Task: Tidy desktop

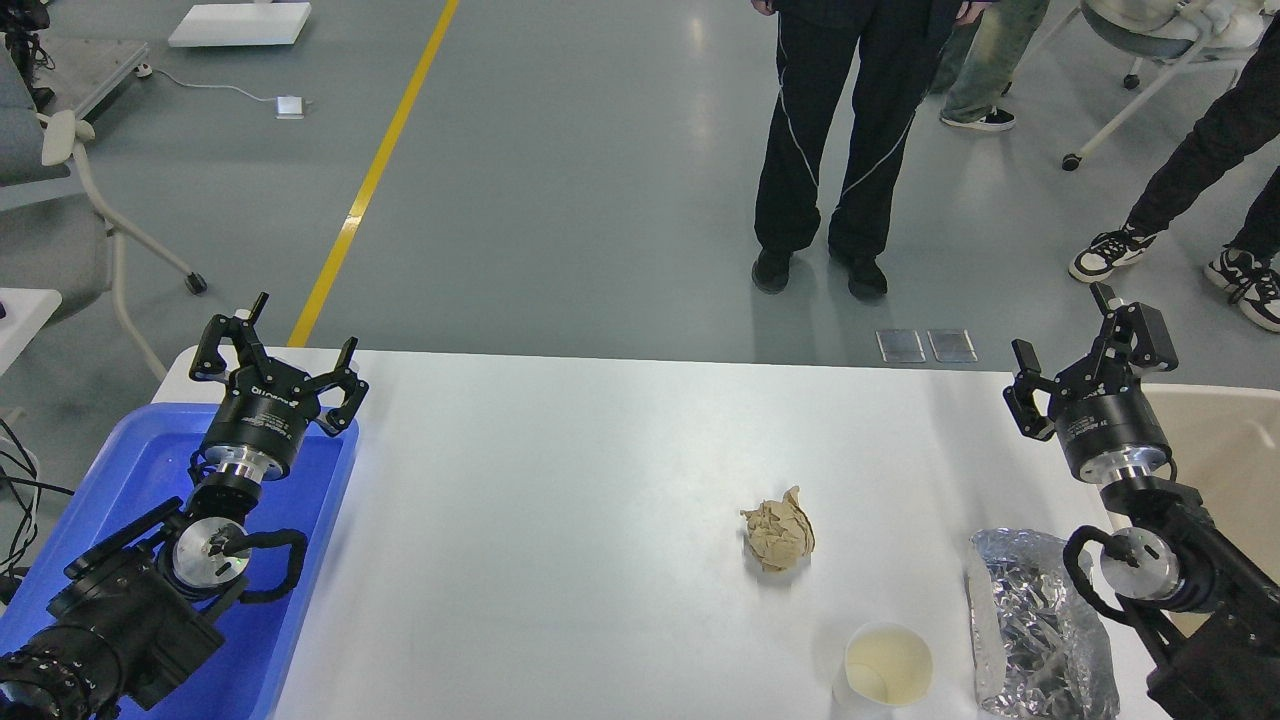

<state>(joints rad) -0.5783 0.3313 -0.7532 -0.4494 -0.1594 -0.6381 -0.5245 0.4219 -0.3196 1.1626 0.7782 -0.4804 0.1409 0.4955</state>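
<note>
The white desktop (560, 520) fills the lower middle of the head view. On it lie a crumpled brown paper ball (778, 535), an upright white paper cup (887, 667) near the front edge, and a silver foil bag (1040, 625) at the right. My left gripper (275, 350) is open and empty, held above the far end of the blue tray. My right gripper (1080, 345) is open and empty, held above the desktop's far right corner, well behind the foil bag.
A blue plastic tray (150, 470) sits at the desktop's left edge under my left arm. A beige bin (1225, 450) stands at the right edge. People stand on the grey floor beyond the far edge. Chairs stand at far left and far right.
</note>
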